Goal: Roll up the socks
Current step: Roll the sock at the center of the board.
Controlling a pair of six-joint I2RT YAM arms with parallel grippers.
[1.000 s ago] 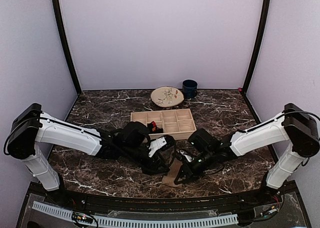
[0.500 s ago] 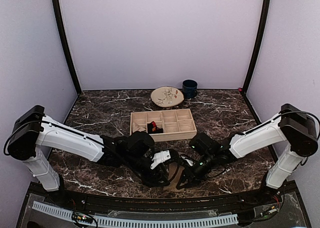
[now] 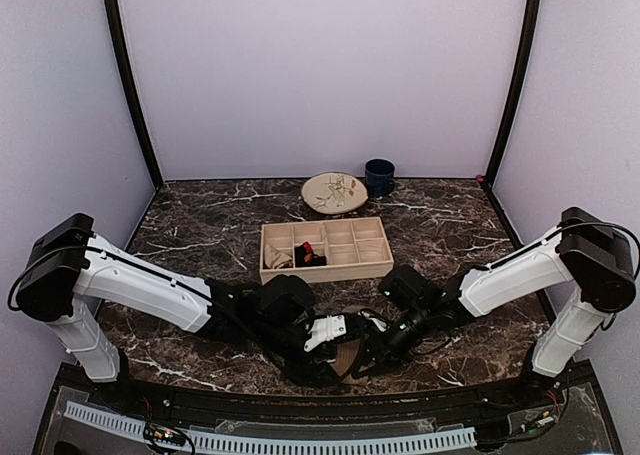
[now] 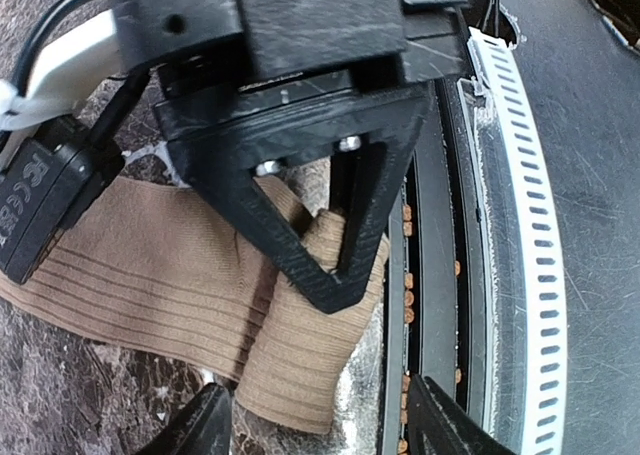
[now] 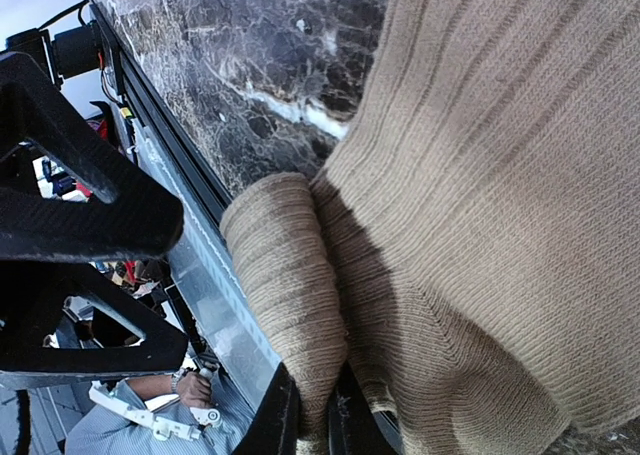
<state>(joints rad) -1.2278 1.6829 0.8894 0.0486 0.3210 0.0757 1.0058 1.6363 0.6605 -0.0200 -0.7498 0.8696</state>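
- While the right gripper (image 5: pixel 305 420) stays pinched shut on a fold of the tan ribbed sock (image 4: pixel 150 275), the left gripper (image 4: pixel 320 427) has slid toward the near table edge over the last second. Its jaws have spread wide, and they now straddle the sock's doubled-over end.
- That looks like a regrasp. The roll seems barely begun, with only one short fold at the end.
- The sock lies mostly flat on the marble table (image 3: pixel 200 225), between the two arms, with its folded end just beside the white edge rail (image 4: pixel 520 225).
- Two other socks already sit in left-hand compartments of the wooden divider tray (image 3: pixel 372 260): a beige sock (image 3: pixel 281 259) and a black-and-red sock (image 3: pixel 305 258).
- A patterned plate (image 3: pixel 334 192) and a dark blue mug (image 3: pixel 379 177) stand side by side at the back and are no hindrance.
- The two grippers are crowded close over the fold, and the rail leaves little room to work.
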